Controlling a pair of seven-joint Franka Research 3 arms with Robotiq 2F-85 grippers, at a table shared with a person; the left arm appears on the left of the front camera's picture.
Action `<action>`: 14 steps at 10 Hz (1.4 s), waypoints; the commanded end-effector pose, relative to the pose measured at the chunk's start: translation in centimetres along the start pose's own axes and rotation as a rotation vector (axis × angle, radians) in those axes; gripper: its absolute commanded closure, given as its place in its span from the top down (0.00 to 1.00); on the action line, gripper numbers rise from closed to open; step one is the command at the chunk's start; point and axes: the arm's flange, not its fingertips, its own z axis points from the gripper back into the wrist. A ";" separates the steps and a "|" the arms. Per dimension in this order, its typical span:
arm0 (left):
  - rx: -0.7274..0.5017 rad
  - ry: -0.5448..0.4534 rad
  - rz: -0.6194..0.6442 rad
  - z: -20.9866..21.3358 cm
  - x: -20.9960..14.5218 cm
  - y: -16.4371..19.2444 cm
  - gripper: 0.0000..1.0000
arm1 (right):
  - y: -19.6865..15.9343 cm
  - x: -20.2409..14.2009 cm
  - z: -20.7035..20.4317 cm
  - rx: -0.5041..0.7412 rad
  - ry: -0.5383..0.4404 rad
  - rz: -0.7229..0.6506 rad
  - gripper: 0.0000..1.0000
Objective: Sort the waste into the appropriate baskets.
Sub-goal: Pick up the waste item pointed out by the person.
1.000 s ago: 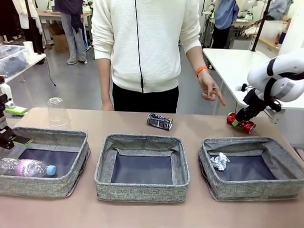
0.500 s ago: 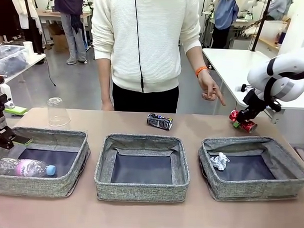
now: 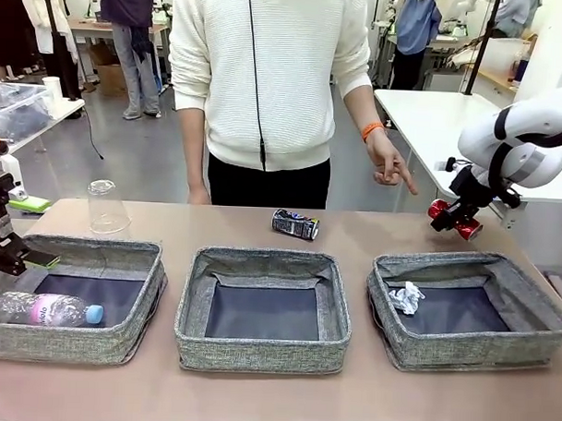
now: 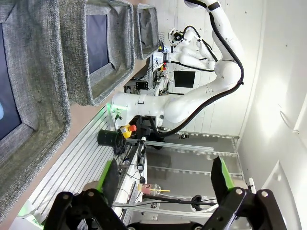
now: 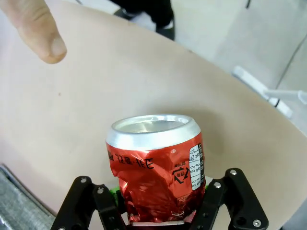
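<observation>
The right gripper hangs just past the far rim of the right basket, close to the right edge of the tabletop. Bare tabletop lies open between it and the crushed dark printed can. The person's hand points from above, a little to the side, and does not touch. One second ago the crushed red can lay on the tabletop; now it is lifted a little. The right gripper is closed on its lower part, so the silver top stands out beyond the fingers. The left gripper stands fully open and holds nothing, at the outer far corner of the left basket.
</observation>
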 end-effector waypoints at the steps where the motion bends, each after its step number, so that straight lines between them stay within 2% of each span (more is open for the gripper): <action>1: 0.013 0.003 -0.004 0.0 -0.2 -0.1 1.00 | 0.0 -0.1 0.5 0.022 -0.012 -0.024 0.00; 3: 0.013 0.003 -0.004 0.0 -0.2 -0.1 1.00 | 1.0 -0.1 1.5 0.065 0.000 -0.087 0.00; 4: 0.013 0.003 -0.004 0.0 -0.2 -0.1 1.00 | 2.7 -0.2 4.1 0.077 -0.034 -0.182 0.00; 5: 0.013 0.003 -0.004 0.0 -0.2 -0.1 1.00 | 5.6 -0.7 8.1 0.092 -0.086 -0.415 0.00; 6: 0.013 0.003 -0.004 0.0 -0.2 -0.1 1.00 | 10.1 -2.4 12.6 0.029 -0.104 -0.588 0.00; 7: 0.013 0.003 -0.004 0.0 -0.2 -0.1 1.00 | 13.9 -4.4 15.2 -0.032 -0.087 -0.716 0.00; 8: 0.013 0.003 -0.004 0.0 -0.2 -0.1 1.00 | 17.3 -6.3 16.6 -0.097 -0.079 -0.745 0.00; 9: 0.013 0.003 -0.004 0.0 -0.2 -0.1 1.00 | 20.2 -8.0 17.0 -0.102 -0.035 -0.714 0.00; 10: 0.013 0.003 -0.004 0.0 -0.2 -0.1 1.00 | 21.6 -8.9 16.9 -0.108 -0.014 -0.677 0.00; 11: 0.013 0.003 -0.004 0.0 -0.2 -0.1 1.00 | 19.8 -8.3 15.4 -0.036 0.158 -0.595 0.00; 12: 0.013 0.003 -0.004 0.0 -0.2 -0.1 1.00 | 20.0 -8.3 17.9 -0.082 -0.074 -0.710 0.00; 14: 0.013 0.003 -0.004 0.0 -0.2 -0.1 1.00 | 20.0 -8.3 17.9 -0.082 -0.074 -0.710 0.00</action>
